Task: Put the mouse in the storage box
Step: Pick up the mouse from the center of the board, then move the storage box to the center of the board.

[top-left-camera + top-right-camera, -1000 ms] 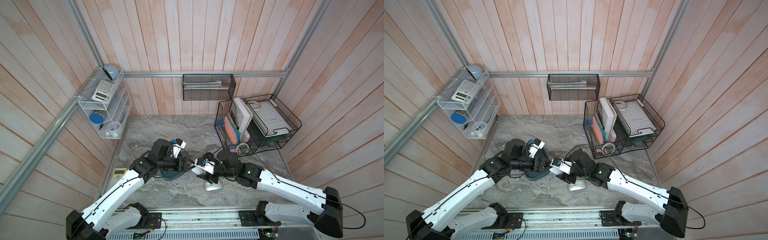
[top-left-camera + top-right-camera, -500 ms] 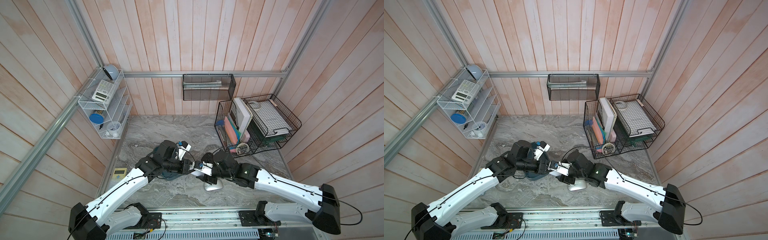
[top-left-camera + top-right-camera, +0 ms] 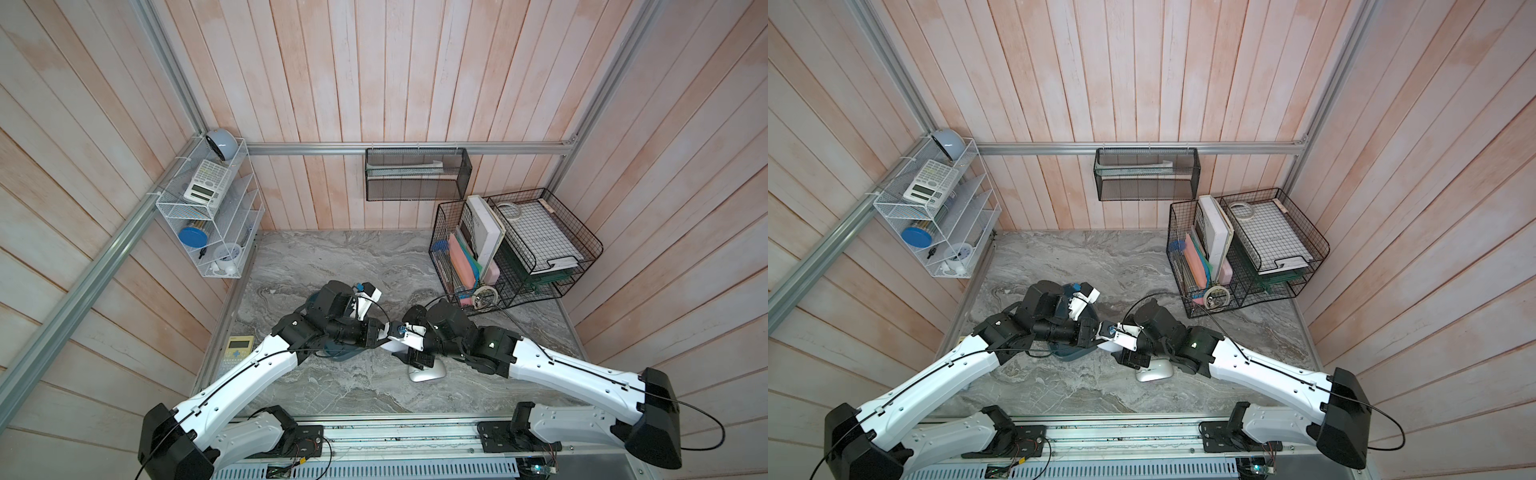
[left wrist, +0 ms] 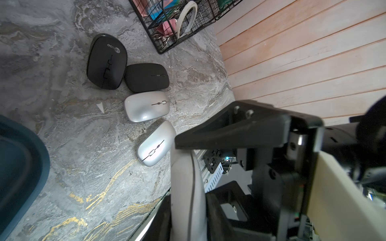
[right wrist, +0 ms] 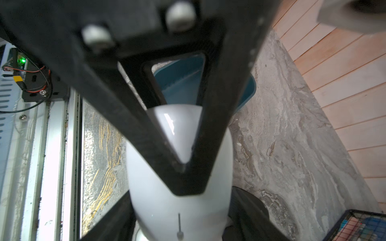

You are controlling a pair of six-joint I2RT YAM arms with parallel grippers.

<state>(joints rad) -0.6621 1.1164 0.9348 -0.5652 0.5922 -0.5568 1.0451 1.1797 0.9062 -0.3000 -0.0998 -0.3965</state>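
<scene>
STEP handover | left pincer (image 3: pixel 384 332) pinching the white mouse (image 5: pixel 152 208), which hangs in the air between both pincers | right pincer (image 5: pixel 179 219): I cannot tell if it grips or stands clear | I back it straight off, then lower into the blue box (image 4: pixel 41 158) beneath the left pincer.

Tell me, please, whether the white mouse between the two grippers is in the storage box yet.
Out: the white mouse is held in the air beside the storage box, not inside it.
</scene>
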